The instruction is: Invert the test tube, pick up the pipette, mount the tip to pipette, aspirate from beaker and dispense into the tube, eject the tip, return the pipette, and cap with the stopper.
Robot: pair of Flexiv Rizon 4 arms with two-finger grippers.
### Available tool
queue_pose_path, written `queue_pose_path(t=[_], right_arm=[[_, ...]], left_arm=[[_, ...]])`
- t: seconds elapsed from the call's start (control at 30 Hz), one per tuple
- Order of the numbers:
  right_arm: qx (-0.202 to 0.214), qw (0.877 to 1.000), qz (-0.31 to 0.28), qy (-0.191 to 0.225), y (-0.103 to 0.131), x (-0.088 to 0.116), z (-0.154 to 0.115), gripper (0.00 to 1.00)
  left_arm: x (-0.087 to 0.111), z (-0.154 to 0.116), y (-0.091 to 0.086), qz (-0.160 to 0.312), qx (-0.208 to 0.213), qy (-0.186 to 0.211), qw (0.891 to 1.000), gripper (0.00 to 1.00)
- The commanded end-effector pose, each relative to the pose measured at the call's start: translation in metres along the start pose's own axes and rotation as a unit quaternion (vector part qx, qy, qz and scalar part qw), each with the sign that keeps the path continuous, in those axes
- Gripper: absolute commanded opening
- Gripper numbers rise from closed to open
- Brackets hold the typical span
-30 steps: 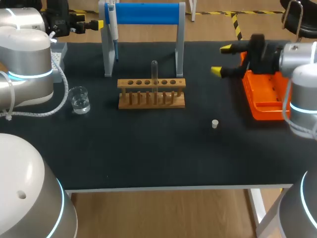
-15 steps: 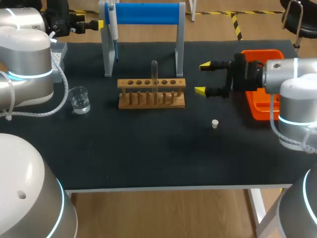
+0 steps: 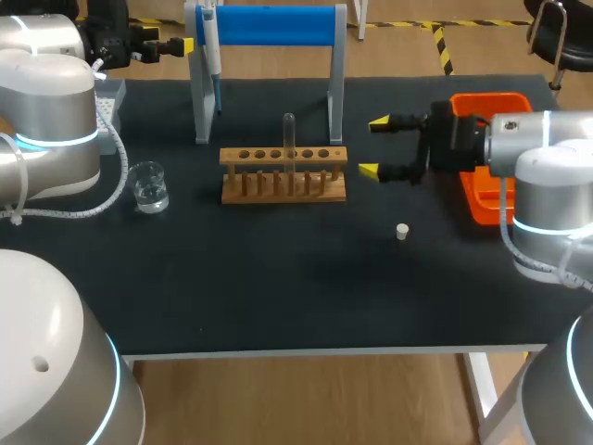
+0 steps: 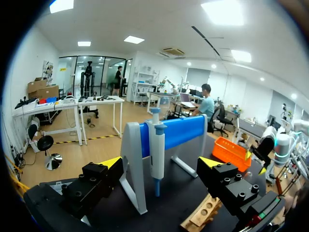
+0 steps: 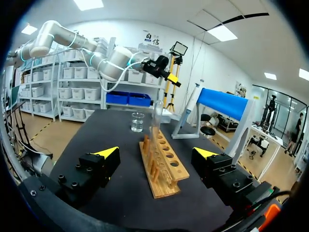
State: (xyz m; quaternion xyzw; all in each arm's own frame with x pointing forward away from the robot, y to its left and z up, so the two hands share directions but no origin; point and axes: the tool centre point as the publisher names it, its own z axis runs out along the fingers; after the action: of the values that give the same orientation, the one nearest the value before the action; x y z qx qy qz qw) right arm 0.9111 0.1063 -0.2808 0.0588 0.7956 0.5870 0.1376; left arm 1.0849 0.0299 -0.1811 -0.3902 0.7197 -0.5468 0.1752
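Observation:
A clear test tube (image 3: 288, 139) stands upside down in the wooden rack (image 3: 283, 176); in the right wrist view the tube (image 5: 157, 117) and rack (image 5: 162, 163) lie ahead of my open right gripper (image 5: 156, 153). From the head view, that gripper (image 3: 374, 146) hovers just right of the rack, holding nothing. The pipette (image 3: 211, 42) hangs on the blue stand (image 3: 269, 26). My open, empty left gripper (image 4: 160, 163) faces the pipette (image 4: 157, 155) from the far left corner. A glass beaker (image 3: 148, 185) stands left of the rack. The white stopper (image 3: 402, 232) lies on the mat.
An orange tray (image 3: 488, 190) sits at the right edge under my right arm. A grey box (image 3: 110, 96) stands at the far left behind my left arm. The black mat's front half holds only the stopper.
My right gripper has moved left from above the orange tray to just right of the rack, still open. The left arm and all objects have kept still.

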Motion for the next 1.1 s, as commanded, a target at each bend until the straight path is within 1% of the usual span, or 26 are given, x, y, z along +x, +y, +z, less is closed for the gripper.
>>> queue_pose_path(t=[0.03, 0.23, 0.4, 0.53, 0.67, 0.77, 0.9, 1.0, 1.1], right_arm=[[0.0, 1.0, 0.0, -0.002, 0.0, 0.001, 0.0, 1.0], [0.0, 1.0, 0.0, -0.002, 0.0, 0.001, 0.0, 1.0], [0.0, 1.0, 0.0, -0.002, 0.0, 0.001, 0.0, 1.0], [0.0, 1.0, 0.0, -0.002, 0.0, 0.001, 0.0, 1.0], [0.0, 1.0, 0.0, -0.002, 0.0, 0.001, 0.0, 1.0], [0.0, 1.0, 0.0, -0.002, 0.0, 0.001, 0.0, 1.0], [0.0, 1.0, 0.0, -0.002, 0.0, 0.001, 0.0, 1.0], [0.0, 1.0, 0.0, -0.002, 0.0, 0.001, 0.0, 1.0], [0.0, 1.0, 0.0, -0.002, 0.0, 0.001, 0.0, 1.0]], left_arm=[[0.0, 0.0, 0.001, 0.0, 0.001, -0.001, 1.0, 1.0], [0.0, 0.0, 0.001, 0.0, 0.001, -0.001, 1.0, 1.0], [0.039, -0.018, 0.03, 0.014, 0.0, 0.008, 1.0, 1.0], [0.078, -0.035, 0.056, 0.035, 0.008, 0.035, 0.999, 1.0], [0.117, -0.051, 0.079, 0.059, 0.027, 0.061, 0.996, 1.0], [0.142, -0.056, 0.096, 0.087, 0.025, 0.074, 0.993, 1.0], [0.161, -0.06, 0.119, 0.115, 0.026, 0.095, 0.988, 1.0], [0.171, -0.064, 0.129, 0.133, 0.026, 0.099, 0.986, 1.0], [0.178, -0.065, 0.14, 0.141, 0.02, 0.106, 0.984, 1.0]])
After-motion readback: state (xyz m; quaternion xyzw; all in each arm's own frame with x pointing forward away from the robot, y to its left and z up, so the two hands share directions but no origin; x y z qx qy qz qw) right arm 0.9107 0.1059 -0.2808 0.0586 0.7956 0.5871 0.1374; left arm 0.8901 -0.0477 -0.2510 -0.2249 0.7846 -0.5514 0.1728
